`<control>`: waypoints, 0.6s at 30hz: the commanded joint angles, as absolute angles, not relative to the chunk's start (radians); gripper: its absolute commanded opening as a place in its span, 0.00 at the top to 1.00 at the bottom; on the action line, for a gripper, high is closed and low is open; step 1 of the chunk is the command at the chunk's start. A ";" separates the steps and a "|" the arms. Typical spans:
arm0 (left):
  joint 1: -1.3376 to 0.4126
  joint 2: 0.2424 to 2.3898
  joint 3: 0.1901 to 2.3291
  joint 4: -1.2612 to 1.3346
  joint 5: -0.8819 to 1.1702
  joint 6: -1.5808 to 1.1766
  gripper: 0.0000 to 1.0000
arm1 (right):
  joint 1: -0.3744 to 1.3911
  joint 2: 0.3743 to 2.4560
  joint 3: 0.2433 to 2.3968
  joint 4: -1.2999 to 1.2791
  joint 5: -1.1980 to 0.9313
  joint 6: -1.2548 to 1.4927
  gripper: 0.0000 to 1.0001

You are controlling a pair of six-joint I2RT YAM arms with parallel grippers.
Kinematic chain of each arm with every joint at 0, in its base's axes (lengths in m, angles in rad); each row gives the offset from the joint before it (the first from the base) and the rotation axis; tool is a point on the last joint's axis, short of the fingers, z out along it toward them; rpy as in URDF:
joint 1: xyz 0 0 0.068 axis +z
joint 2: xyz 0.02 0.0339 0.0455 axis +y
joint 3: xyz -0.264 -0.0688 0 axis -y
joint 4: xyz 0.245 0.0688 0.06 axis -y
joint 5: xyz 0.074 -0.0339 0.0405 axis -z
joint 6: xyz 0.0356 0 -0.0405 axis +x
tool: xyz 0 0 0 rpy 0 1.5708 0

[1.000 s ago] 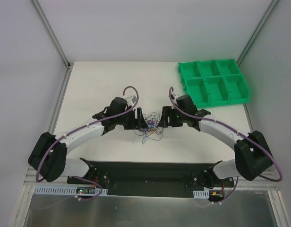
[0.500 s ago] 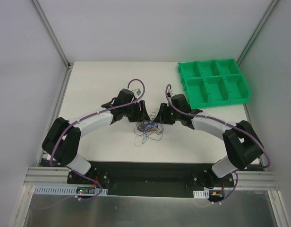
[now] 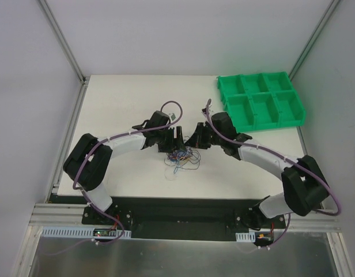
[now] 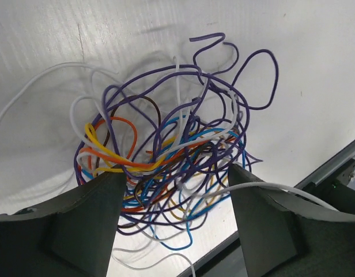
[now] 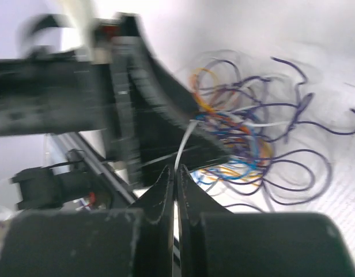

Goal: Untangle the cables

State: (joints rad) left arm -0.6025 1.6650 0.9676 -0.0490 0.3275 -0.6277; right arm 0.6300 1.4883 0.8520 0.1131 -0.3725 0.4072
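No text, label, brand, number or sign was legible, nothing readable in any of the three views.

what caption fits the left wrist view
Open left gripper straddling the near edge of the tangled cables on the white table.

The left arm (image 3: pixel 123 141) and right arm (image 3: pixel 261 156) both reach from the near edge of the worktop (image 3: pixel 120 104) toward its middle. Their elbows bow outward and their wrists turn inward, so the two grippers meet nearly tip to tip. The left gripper (image 4: pixel 174 222) points downward, its jaws wide apart. The right gripper (image 5: pixel 176 179) has its tips pressed together, pinching one white strand of the cables (image 5: pixel 186 141).
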 commanded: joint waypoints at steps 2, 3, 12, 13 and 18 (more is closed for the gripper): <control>-0.580 1.727 0.993 -0.046 0.293 -0.641 0.30 | 0.643 1.252 0.871 0.151 -0.459 0.466 0.99; -0.569 1.733 0.986 -0.046 0.288 -0.647 0.30 | 0.644 1.197 0.891 0.103 -0.443 0.457 0.99; -0.546 1.743 0.919 -0.003 0.275 -0.667 0.30 | 0.641 0.829 1.233 -0.271 -0.135 0.209 0.99; -0.546 1.741 0.913 -0.003 0.270 -0.667 0.30 | 0.641 0.818 1.277 -0.296 -0.105 0.168 0.99; -0.526 1.718 0.879 -0.003 0.256 -0.667 0.31 | 0.641 0.762 1.429 -0.336 -0.006 0.063 0.99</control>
